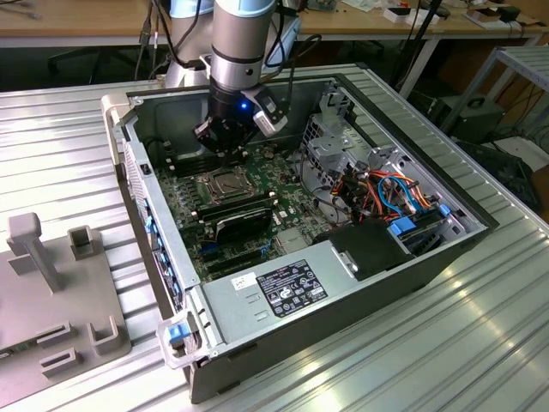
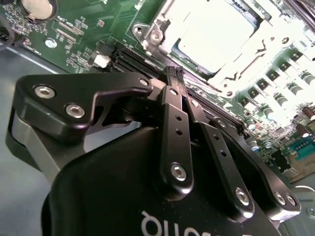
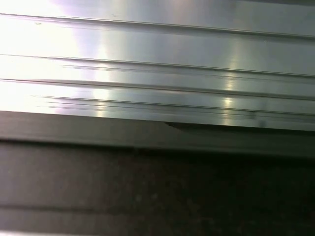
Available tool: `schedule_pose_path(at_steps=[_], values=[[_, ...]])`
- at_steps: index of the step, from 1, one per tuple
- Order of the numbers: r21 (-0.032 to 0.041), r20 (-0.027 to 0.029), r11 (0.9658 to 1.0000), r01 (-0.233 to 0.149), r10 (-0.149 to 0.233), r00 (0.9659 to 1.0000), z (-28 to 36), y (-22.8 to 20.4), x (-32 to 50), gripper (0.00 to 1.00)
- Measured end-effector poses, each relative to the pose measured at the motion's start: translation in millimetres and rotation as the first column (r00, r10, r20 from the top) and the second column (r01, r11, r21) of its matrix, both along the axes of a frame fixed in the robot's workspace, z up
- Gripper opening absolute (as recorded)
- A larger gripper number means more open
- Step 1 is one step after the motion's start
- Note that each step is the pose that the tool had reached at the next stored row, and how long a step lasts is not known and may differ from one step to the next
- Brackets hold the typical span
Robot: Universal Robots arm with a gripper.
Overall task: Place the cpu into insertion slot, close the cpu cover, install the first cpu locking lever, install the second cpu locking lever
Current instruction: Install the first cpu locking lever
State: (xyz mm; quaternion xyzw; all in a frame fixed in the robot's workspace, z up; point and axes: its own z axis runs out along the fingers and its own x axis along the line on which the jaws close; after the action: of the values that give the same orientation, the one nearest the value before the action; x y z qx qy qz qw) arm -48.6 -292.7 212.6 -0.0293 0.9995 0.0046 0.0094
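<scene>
My gripper (image 2: 175, 73) hangs over the motherboard (image 2: 74, 39), fingers pressed together on nothing.
The cpu (image 2: 211, 34) lies flat in the insertion slot (image 1: 206, 180), framed by the silver cpu cover (image 2: 147, 32), just beyond my fingertips in the second wrist view; the exterior view puts me inside the open computer case (image 1: 412, 257).

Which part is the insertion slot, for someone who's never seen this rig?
Look inside the open computer case, at the green motherboard under the arm's gripper. The insertion slot is the square, silver-framed socket there; its neighbours are long, narrow black memory slots.
</scene>
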Motion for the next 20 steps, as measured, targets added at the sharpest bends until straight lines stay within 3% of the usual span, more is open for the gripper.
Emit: schedule_pose_path(at_steps=[3,20], values=[[0.0000,0.0001,1.0000,0.000,0.000,1.0000,0.0,-0.1,4.6,0.11],[0.0000,0.0000,1.0000,0.000,0.000,1.0000,0.0,0.0,6.0,0.11]])
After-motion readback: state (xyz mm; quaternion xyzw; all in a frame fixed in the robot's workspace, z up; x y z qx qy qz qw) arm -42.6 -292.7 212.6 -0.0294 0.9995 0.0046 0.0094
